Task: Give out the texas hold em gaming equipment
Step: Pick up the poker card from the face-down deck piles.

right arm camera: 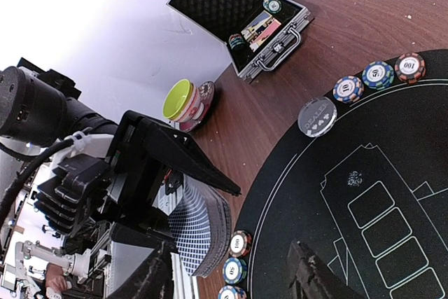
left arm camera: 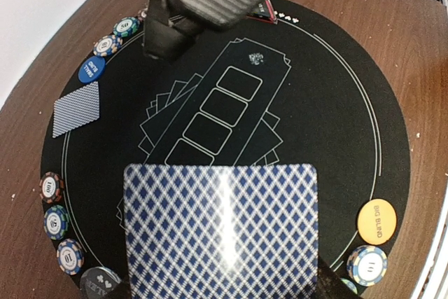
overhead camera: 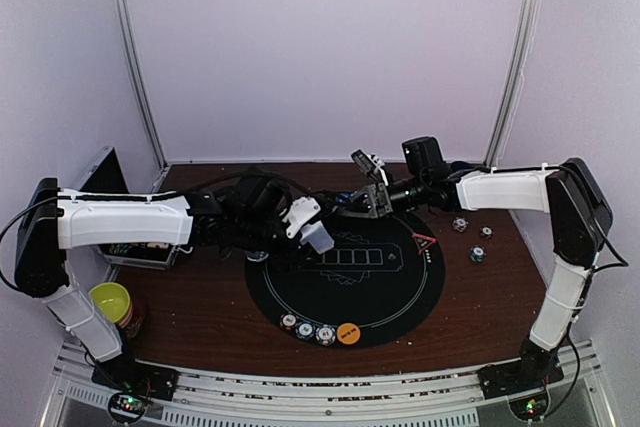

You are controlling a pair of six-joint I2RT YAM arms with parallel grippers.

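At the left edge of the brown wooden worktop (overhead camera: 200, 319) stands an open silver-edged carrying case with black lining (right arm camera: 241, 19), a few chips showing inside it. Toward the near-left corner sits the yellow-green bowl (overhead camera: 110, 301).

My left gripper (overhead camera: 308, 225) hangs over the left part of the round black felt mat (overhead camera: 405, 292). Its fingers are pinching a thick deck of blue diamond-backed playing cards (left arm camera: 220, 229), held clear above the mat.

On the mat's far-left rim three striped round poker chips (left arm camera: 56, 222) lie in a row, with a grey round dealer button (left arm camera: 98, 281) just beside the last one. Further along the far rim a single face-down card (left arm camera: 77, 108) lies across the printed ring. Near it are a blue round button (left arm camera: 92, 69) and two more striped chips (left arm camera: 106, 45).

At the mat's near edge another row of three chips (overhead camera: 305, 330) sits on the rim, and an orange round button (overhead camera: 348, 333) lies just to their right.

My right gripper (right arm camera: 232, 260) hangs over the far part of the mat, facing my left one and close to the deck without touching it. Its fingers (right arm camera: 308, 274) are spread apart with nothing between them.

A red triangle marker (overhead camera: 424, 241) lies at the mat's right edge. Just off that edge, on the bare worktop, three loose chips (overhead camera: 478, 254) lie near one another.
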